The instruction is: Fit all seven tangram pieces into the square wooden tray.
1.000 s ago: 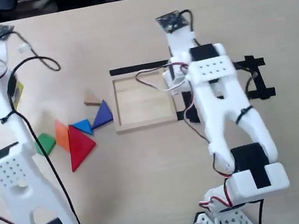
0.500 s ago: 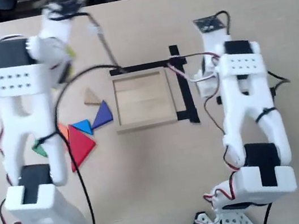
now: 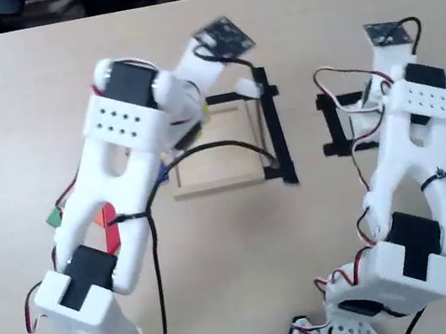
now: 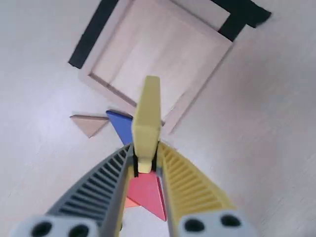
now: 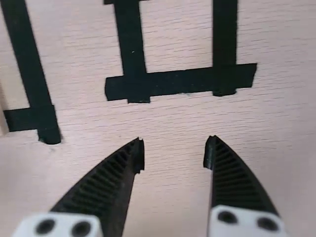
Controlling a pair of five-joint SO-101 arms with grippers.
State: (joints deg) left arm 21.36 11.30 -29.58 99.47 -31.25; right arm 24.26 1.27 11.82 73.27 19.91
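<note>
**Left arm blankets the pieces**

From above, the left arm [image 3: 124, 162] covers the tray's [image 3: 217, 185] side toward the pieces, and only slivers of the green, orange, red and blue pieces [image 3: 110, 216] peek out. On the left wrist camera, the yellow piece [image 4: 147, 118] hides part of the blue piece [image 4: 118, 126], and the tray runs off the edge.
</note>
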